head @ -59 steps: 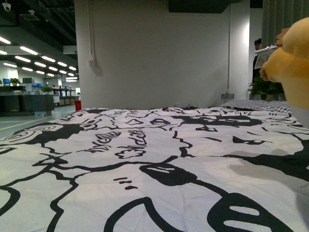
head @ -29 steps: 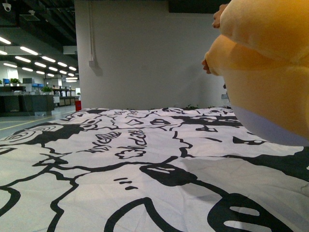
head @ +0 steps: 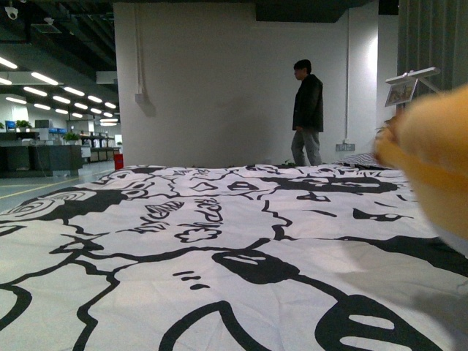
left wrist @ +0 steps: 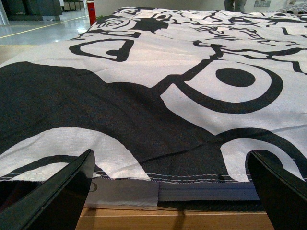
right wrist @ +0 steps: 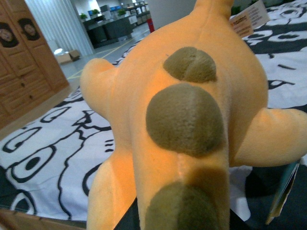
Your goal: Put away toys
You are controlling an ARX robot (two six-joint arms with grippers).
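Observation:
An orange-yellow plush toy [right wrist: 192, 110] with olive-brown spots down its back fills the right wrist view, hanging above the black-and-white bedspread [right wrist: 53, 158]. My right gripper is shut on the plush toy, and its fingers are hidden behind the toy's body. In the front view the toy [head: 431, 153] is a blurred orange shape at the right edge. My left gripper [left wrist: 177, 191] is open with nothing between its dark fingertips [left wrist: 57, 191]. It sits low at the edge of the bedspread [left wrist: 192, 96], above a wooden bed frame [left wrist: 168, 218].
A person in dark clothes [head: 307, 113] stands beyond the bed by the white wall. A paper tag [right wrist: 247, 18] hangs from the toy. Wooden cabinets [right wrist: 24, 62] stand beside the bed. A small stand with a card [head: 408, 86] rises at the right.
The plush toy has swung from filling the upper right of the front view down to the right edge. The person behind it has come into sight.

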